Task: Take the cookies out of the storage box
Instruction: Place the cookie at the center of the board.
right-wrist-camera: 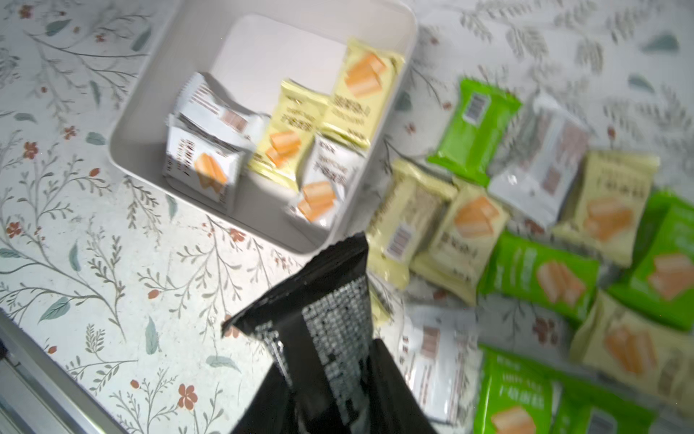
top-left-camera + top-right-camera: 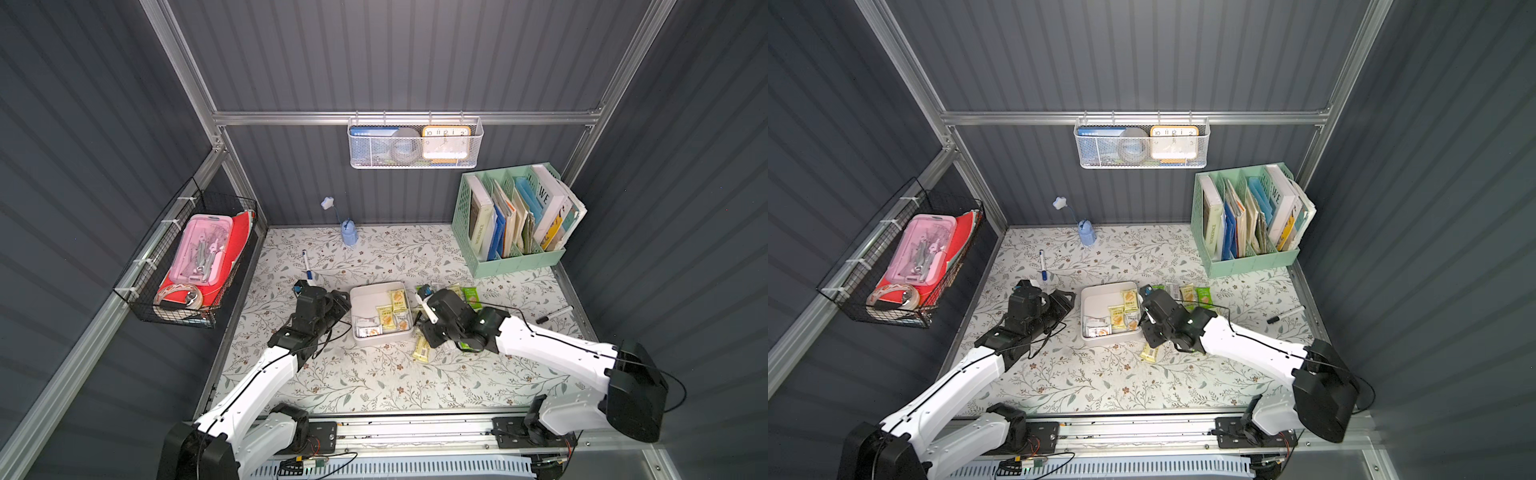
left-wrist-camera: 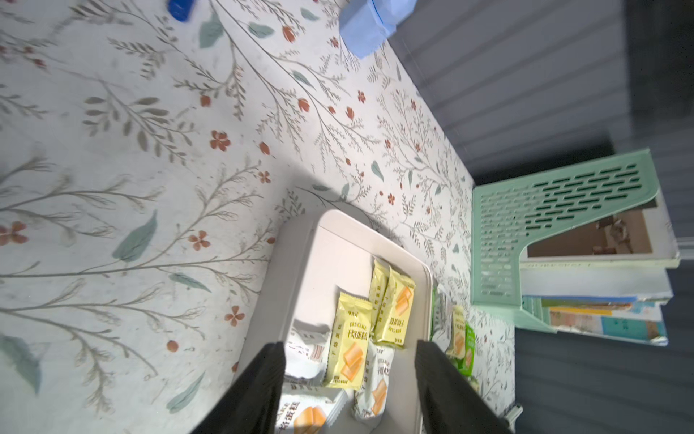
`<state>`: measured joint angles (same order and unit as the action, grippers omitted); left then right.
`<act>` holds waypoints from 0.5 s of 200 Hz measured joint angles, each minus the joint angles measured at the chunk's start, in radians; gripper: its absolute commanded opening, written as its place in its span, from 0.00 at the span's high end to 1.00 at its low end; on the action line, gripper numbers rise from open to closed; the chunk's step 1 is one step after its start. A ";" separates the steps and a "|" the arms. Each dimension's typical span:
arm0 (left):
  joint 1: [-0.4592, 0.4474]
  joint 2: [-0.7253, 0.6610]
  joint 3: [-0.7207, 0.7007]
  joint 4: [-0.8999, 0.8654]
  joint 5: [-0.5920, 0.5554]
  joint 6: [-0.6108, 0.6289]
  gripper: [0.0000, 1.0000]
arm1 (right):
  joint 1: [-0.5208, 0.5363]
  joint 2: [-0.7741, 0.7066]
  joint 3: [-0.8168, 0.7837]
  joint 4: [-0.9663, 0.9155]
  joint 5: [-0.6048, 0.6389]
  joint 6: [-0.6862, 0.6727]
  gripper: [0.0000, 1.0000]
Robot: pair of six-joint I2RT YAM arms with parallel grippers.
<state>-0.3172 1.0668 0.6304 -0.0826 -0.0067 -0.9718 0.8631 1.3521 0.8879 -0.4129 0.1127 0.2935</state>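
The storage box [image 2: 366, 300] is a shallow white tray in the middle of the table, seen in both top views. Several cookies lie along its front and right side, pale yellow packets [image 2: 398, 301] and white ones [image 1: 204, 165]. My left gripper [image 3: 349, 355] stands open at the box's left wall [image 2: 345, 301], with nothing between its fingers. My right gripper [image 1: 334, 364] is just off the box's right front corner, shut on a black cookie packet [image 1: 330, 297] that it holds above the table. More cookies, green [image 1: 475, 127], yellow [image 2: 422, 349] and white, lie on the table right of the box.
A mint-green file holder [image 2: 515, 216] with books stands at the back right. A black marker [image 2: 555, 314] lies near the right edge, a blue-capped pen [image 2: 307, 266] and a small blue bottle [image 2: 349, 235] at the back left. Wire baskets hang on the left wall [image 2: 195, 257] and back wall [image 2: 415, 143].
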 measured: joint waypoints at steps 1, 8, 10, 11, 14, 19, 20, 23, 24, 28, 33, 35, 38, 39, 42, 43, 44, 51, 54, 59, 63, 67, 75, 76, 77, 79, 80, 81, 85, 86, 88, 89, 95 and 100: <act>-0.002 0.003 0.002 0.000 0.000 0.001 0.39 | 0.000 -0.004 -0.008 -0.002 0.001 0.009 0.76; -0.031 0.035 0.026 0.001 -0.002 0.010 0.39 | 0.000 -0.018 -0.042 -0.006 0.007 0.047 0.76; -0.041 0.047 0.032 0.002 -0.004 0.013 0.39 | 0.000 -0.021 -0.053 -0.007 0.009 0.063 0.75; -0.044 0.050 0.034 0.002 -0.005 0.013 0.39 | 0.000 -0.023 -0.056 -0.007 0.009 0.067 0.75; -0.057 0.064 0.045 0.003 -0.006 0.016 0.39 | 0.000 -0.025 -0.071 -0.008 0.011 0.083 0.75; -0.079 0.090 0.062 0.005 -0.011 0.020 0.39 | 0.000 -0.028 -0.092 -0.010 0.013 0.109 0.75; -0.082 0.093 0.064 0.005 -0.012 0.020 0.39 | 0.000 -0.028 -0.096 -0.010 0.013 0.114 0.75; -0.094 0.110 0.073 0.007 -0.015 0.021 0.39 | 0.000 -0.028 -0.109 -0.011 0.014 0.128 0.75; -0.101 0.118 0.078 0.007 -0.017 0.022 0.39 | 0.000 -0.028 -0.113 -0.011 0.014 0.134 0.76; -0.115 0.137 0.090 0.009 -0.022 0.023 0.39 | 0.000 -0.027 -0.129 -0.011 0.015 0.153 0.76; -0.135 0.166 0.106 0.012 -0.028 0.026 0.39 | 0.000 -0.025 -0.144 -0.015 0.016 0.176 0.76; -0.142 0.180 0.113 0.014 -0.031 0.026 0.39 | 0.000 -0.023 -0.151 -0.016 0.016 0.187 0.76; -0.153 0.197 0.122 0.014 -0.035 0.027 0.40 | 0.000 -0.022 -0.158 -0.017 0.016 0.197 0.76; -0.158 0.205 0.127 0.015 -0.037 0.028 0.40 | 0.000 -0.021 -0.162 -0.016 0.016 0.203 0.76; -0.167 0.223 0.136 0.018 -0.040 0.029 0.40 | 0.000 -0.020 -0.169 -0.016 0.016 0.212 0.75; -0.169 0.228 0.138 0.019 -0.041 0.029 0.40 | 0.000 -0.019 -0.173 -0.016 0.016 0.220 0.75; -0.175 0.237 0.142 0.018 -0.043 0.030 0.40 | 0.000 -0.019 -0.175 -0.016 0.016 0.223 0.75; -0.198 0.281 0.166 0.019 -0.055 0.031 0.41 | 0.000 -0.016 -0.191 -0.014 0.016 0.247 0.75; -0.206 0.297 0.174 0.020 -0.058 0.032 0.41 | 0.000 -0.016 -0.197 -0.013 0.016 0.257 0.75; -0.221 0.328 0.190 0.019 -0.067 0.034 0.41 | 0.000 -0.015 -0.207 -0.010 0.016 0.273 0.75; -0.231 0.350 0.201 0.020 -0.073 0.035 0.41 | 0.000 -0.014 -0.214 -0.006 0.016 0.285 0.75; -0.241 0.372 0.214 0.019 -0.078 0.036 0.41 | 0.000 -0.013 -0.221 -0.003 0.015 0.296 0.75; -0.258 0.412 0.235 0.020 -0.087 0.038 0.41 | 0.000 -0.010 -0.232 0.007 0.014 0.318 0.73; -0.261 0.420 0.238 0.020 -0.089 0.038 0.42 | 0.000 -0.008 -0.235 0.009 0.014 0.321 0.73; -0.262 0.424 0.240 0.019 -0.090 0.038 0.41 | 0.000 -0.008 -0.236 0.010 0.013 0.322 0.73; -0.267 0.433 0.246 0.019 -0.092 0.038 0.42 | 0.000 -0.008 -0.238 0.013 0.011 0.327 0.72; -0.268 0.436 0.248 0.019 -0.093 0.039 0.42 | 0.000 -0.007 -0.239 0.014 0.011 0.329 0.72; -0.270 0.443 0.251 0.019 -0.095 0.039 0.42 | 0.000 -0.006 -0.241 0.017 0.010 0.332 0.72; -0.276 0.458 0.261 0.018 -0.099 0.040 0.42 | 0.000 -0.003 -0.246 0.024 0.007 0.341 0.70; -0.278 0.464 0.264 0.018 -0.101 0.040 0.42 | 0.001 -0.003 -0.248 0.026 0.006 0.342 0.69; -0.280 0.470 0.268 0.019 -0.102 0.040 0.42 | 0.001 -0.002 -0.249 0.028 0.005 0.345 0.68; -0.283 0.477 0.272 0.019 -0.103 0.041 0.42 | 0.001 0.000 -0.251 0.031 0.003 0.349 0.68; -0.289 0.498 0.285 0.019 -0.108 0.041 0.42 | 0.001 0.003 -0.257 0.042 -0.003 0.358 0.64; -0.295 0.516 0.297 0.019 -0.113 0.042 0.42 | 0.002 0.005 -0.261 0.055 -0.010 0.367 0.62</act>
<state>-0.6121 1.5829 0.9276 -0.0639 -0.1200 -0.9302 0.8650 1.3575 0.6266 -0.3584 0.1024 0.6601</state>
